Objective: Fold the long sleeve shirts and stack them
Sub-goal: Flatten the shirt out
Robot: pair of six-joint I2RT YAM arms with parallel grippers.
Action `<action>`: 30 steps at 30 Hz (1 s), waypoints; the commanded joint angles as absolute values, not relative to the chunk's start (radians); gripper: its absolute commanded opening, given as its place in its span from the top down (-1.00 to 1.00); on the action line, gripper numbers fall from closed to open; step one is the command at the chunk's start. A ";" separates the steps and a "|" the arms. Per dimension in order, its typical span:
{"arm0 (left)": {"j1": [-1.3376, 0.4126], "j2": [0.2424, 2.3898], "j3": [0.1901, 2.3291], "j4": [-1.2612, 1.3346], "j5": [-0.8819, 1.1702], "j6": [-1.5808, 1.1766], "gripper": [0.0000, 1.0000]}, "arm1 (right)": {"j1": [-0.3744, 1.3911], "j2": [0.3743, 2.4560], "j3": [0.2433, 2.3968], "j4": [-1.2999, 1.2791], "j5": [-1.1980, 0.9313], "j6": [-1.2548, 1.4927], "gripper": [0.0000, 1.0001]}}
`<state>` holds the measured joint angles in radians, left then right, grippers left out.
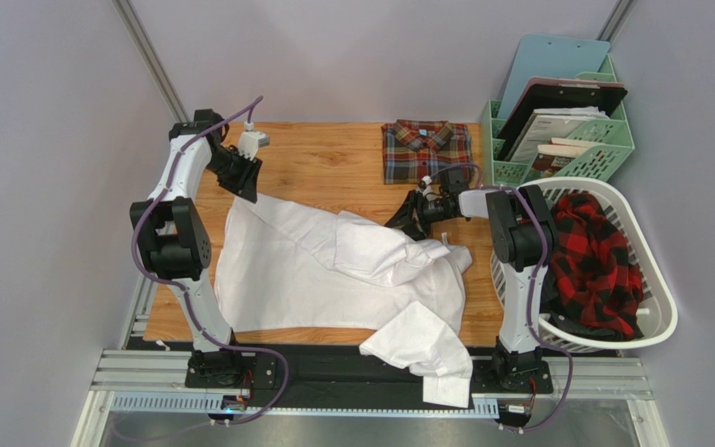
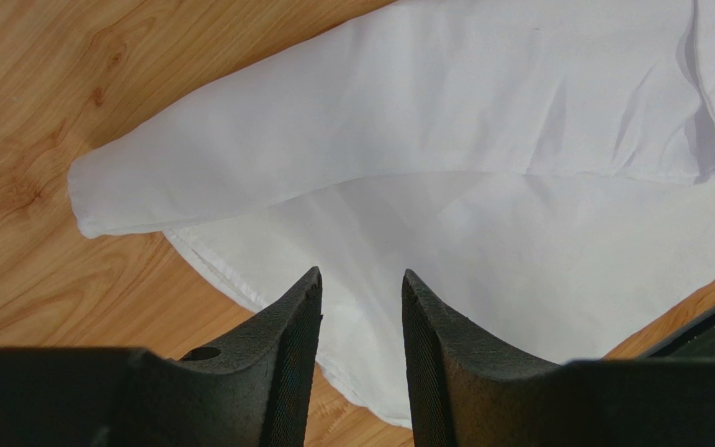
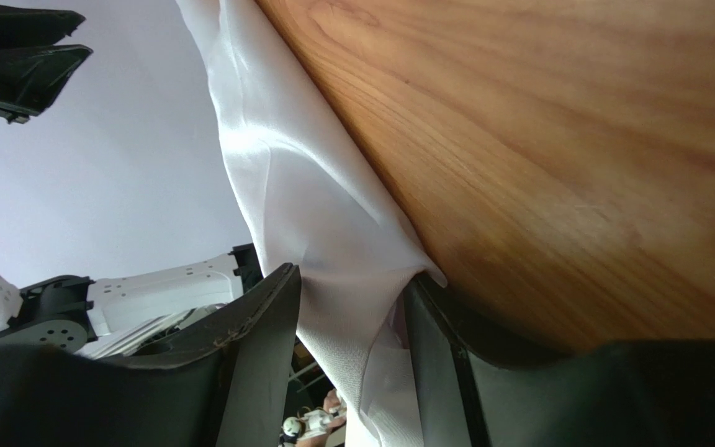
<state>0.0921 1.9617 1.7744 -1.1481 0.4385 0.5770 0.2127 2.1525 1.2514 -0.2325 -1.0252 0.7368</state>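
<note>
The white long sleeve shirt (image 1: 315, 270) lies spread and rumpled across the wooden table (image 1: 333, 158), with one cuffed sleeve hanging over the front edge. The plaid shirt (image 1: 425, 149) lies folded at the back centre. My left gripper (image 1: 245, 182) hovers over the shirt's back-left corner. In the left wrist view it (image 2: 361, 275) is open and empty above the white cloth (image 2: 482, 112). My right gripper (image 1: 406, 222) is at the shirt's back-right edge. In the right wrist view it (image 3: 352, 275) is open, with a fold of white cloth (image 3: 305, 205) standing loosely between its jaws.
A white laundry basket (image 1: 660, 279) at the right holds a red and black checked garment (image 1: 599, 261). A green organizer (image 1: 604, 140) with clipboards and papers stands at the back right. Grey walls close in the left, back and right.
</note>
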 commanded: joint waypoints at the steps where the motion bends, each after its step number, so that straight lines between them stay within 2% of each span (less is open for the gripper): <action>1: 0.095 1.891 1.779 -1.160 0.443 0.569 0.12 | 0.209 2.126 1.221 -0.140 -1.069 0.851 -0.01; 7: 0.097 1.868 1.740 -1.154 0.434 0.572 0.12 | 0.207 2.132 1.368 -0.048 -1.083 0.893 0.04; 10: 0.095 1.865 1.741 -1.158 0.434 0.572 0.12 | 0.199 2.140 1.464 -0.064 -1.077 0.870 0.16; 11: 0.097 1.865 1.744 -1.163 0.434 0.569 0.12 | 0.199 2.146 1.489 -0.075 -1.080 0.850 0.42; 14: 0.095 1.867 1.759 -1.181 0.433 0.572 0.12 | 0.198 2.167 1.544 -0.080 -1.106 0.845 1.00; 23: 0.110 1.914 1.848 -1.204 0.456 0.588 0.14 | 0.140 2.022 1.606 -0.185 -1.112 0.704 1.00; 30: 0.110 1.991 1.957 -1.183 0.451 0.630 0.14 | 0.046 2.005 1.909 -0.314 -0.990 0.497 1.00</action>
